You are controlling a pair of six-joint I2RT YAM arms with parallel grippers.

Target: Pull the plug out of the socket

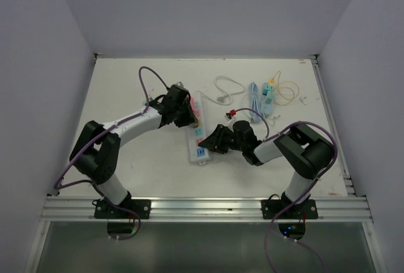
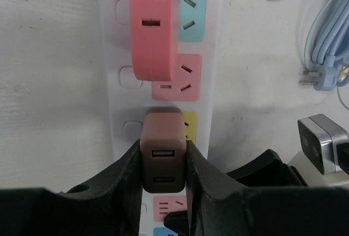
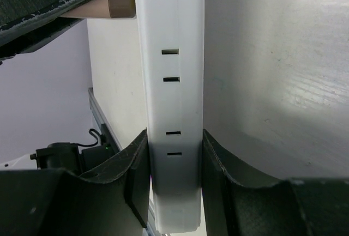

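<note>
- The power strip (image 1: 196, 135) lies lengthwise near the middle of the table (image 1: 145, 166), one end pointing to the far edge and the other to the near edge.
- The brown plug (image 2: 162, 135) sits in the yellow socket about halfway along the strip. Whether its pins are fully in cannot be told from these views.
- The left gripper (image 2: 163, 162) is clenched on the brown plug, with one finger pressed against each of its sides.
- The right gripper (image 3: 174, 159) clamps the near end of the power strip across its thickness, both fingers touching the white casing.
- From the right wrist, the strip shows edge-on, with the plug and a dark finger of the left gripper at the upper left.
- A pink adapter (image 2: 154, 26) occupies the sockets beyond the brown plug, toward the far edge.
- A white cable (image 1: 226, 87) runs from the far end of the strip; a blue cable (image 1: 254, 99) and a yellow cable (image 1: 287, 90) lie loose toward the far right corner, apart from the strip.
</note>
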